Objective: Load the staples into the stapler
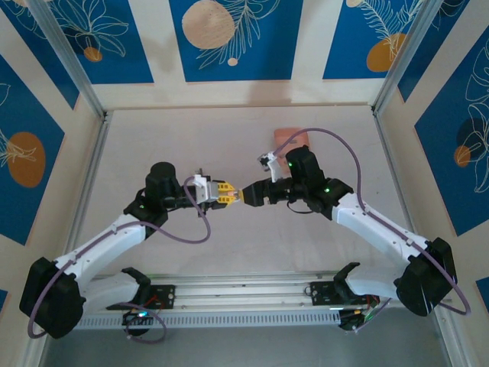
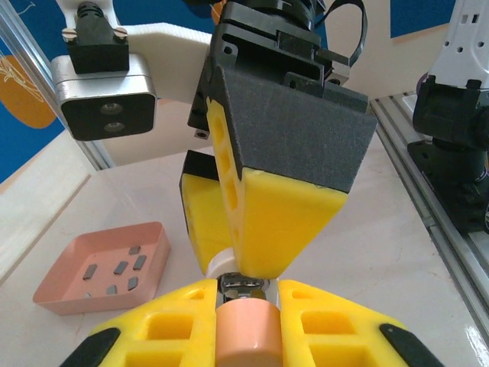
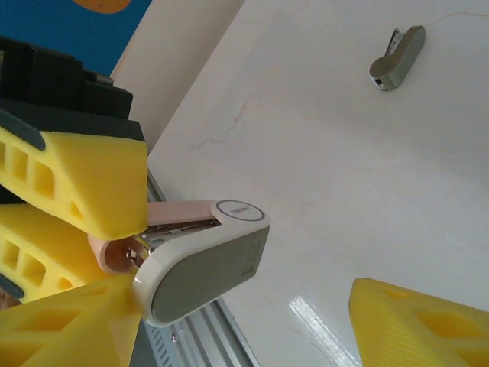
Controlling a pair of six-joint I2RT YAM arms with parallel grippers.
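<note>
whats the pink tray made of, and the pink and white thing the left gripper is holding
The pink tray: looks like moulded plastic, matte; one even colour, thin walls, rounded corners. The pink and white item in the left gripper: probably a smooth plastic shell, going by its rounded moulded edges and printed round badge; bright metal shows in its gap.

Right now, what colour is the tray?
The tray is salmon pink, with small dark grey pieces inside; clearest in the left wrist view.

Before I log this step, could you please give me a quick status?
Left fingers shut on stapler, pink end. Right fingers open around its grey body. Small grey piece lies apart on table, not in the way.
</note>
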